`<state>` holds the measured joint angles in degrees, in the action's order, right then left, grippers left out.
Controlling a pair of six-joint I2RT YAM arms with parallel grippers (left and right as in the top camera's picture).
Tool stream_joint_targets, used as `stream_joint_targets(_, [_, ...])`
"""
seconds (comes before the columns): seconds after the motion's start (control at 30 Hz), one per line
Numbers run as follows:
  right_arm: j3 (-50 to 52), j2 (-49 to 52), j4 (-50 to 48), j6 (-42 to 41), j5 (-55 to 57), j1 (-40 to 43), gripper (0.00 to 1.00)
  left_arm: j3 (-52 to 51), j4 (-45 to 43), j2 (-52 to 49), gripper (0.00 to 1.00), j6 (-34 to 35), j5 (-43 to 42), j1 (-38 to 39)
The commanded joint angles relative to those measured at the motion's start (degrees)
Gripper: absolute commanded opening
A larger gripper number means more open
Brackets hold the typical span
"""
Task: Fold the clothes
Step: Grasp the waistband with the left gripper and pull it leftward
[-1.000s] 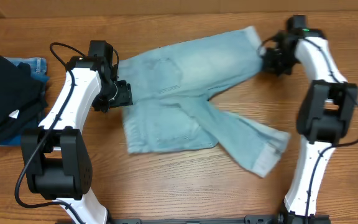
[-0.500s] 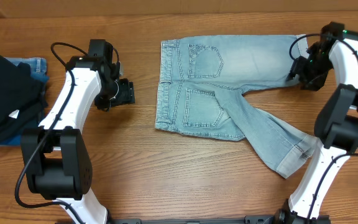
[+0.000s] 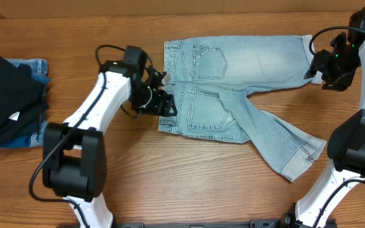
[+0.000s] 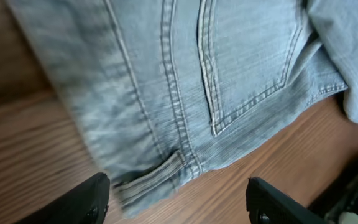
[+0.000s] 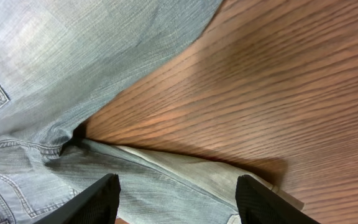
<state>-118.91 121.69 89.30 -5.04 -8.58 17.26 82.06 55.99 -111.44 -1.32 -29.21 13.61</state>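
Note:
The pale blue denim shorts (image 3: 233,69) lie flat with the back pockets up and the waistband to the left. One leg runs right along the far side; the other slants to the near right, ending in a cuffed hem (image 3: 296,163). My left gripper (image 3: 165,105) is open at the waistband's near-left corner. In the left wrist view the left gripper (image 4: 178,185) hangs over that corner and its belt loop (image 4: 154,176), gripping nothing. My right gripper (image 3: 313,66) is open by the far leg's hem. In the right wrist view the right gripper (image 5: 178,182) stands wide above the denim (image 5: 73,56).
At the far left lies a pile with a black garment (image 3: 5,101) bearing a small white tag, on top of darker blue folded denim (image 3: 37,66). Bare wooden table (image 3: 189,183) runs along the near side. The right arm's base (image 3: 353,145) stands next to the slanting leg's hem.
The shorts shifted to the right. My right gripper let go of the far leg's hem and drew off to the right. My left gripper moved right to the waistband corner.

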Motion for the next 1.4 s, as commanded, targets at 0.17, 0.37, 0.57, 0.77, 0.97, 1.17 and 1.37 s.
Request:
stream_joint_targets(0.17, [-0.48,0.13,-0.07,0.57,-0.04,0.28,0.64,-0.52,2.21,-5.05,0.72,8.72,4.04,-1.22])
stream_joint_targets(0.37, [-0.48,0.13,0.04,0.57,-0.04,0.28,0.65,-0.55,1.07,-5.09,0.75,12.15,-2.38,0.31])
stream_joint_targets(0.57, [-0.48,0.13,1.31,0.57,-0.07,0.28,0.65,-0.61,0.26,-7.06,0.70,15.76,-3.89,2.23])
stream_joint_targets(0.77, [-0.48,0.13,2.58,0.59,-0.63,0.28,0.64,-0.46,-0.20,-7.26,0.04,15.52,-0.42,-2.19])
stream_joint_targets(0.97, [-0.46,0.13,4.96,0.83,-0.61,0.28,0.65,-0.46,0.74,-6.49,0.04,14.95,3.72,-15.23])
stream_joint_targets(1.17, [0.96,0.15,7.72,4.90,-4.33,-1.29,0.69,-0.48,1.77,-6.49,0.04,13.53,5.79,-18.18])
stream_joint_targets(1.37, [1.84,0.66,4.02,5.62,-5.75,-2.32,0.30,-0.48,-0.09,-6.49,0.04,14.78,4.70,-18.14])
